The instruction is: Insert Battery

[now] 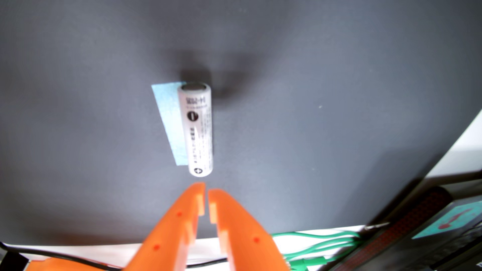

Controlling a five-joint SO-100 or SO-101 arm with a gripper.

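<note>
At the bottom centre of the wrist view your orange gripper [206, 188] has its two fingers nearly together, only a thin slit between the tips, and it holds nothing. Just above those tips, not touching them, the battery [198, 129] lies flat on the dark mat [326, 78], its plus end toward you and its length running up the frame. So by my reading nothing is done yet: you must open the jaws, take the battery, then carry it to its holder. No holder is clearly in view; the dark gear [430, 229] at the lower right is too blurred to name. A strip of pale blue tape [168, 122] lies along the battery's left side, partly under it. Green wires [318, 250] crowd the lower right edge, clear of the battery.
</note>
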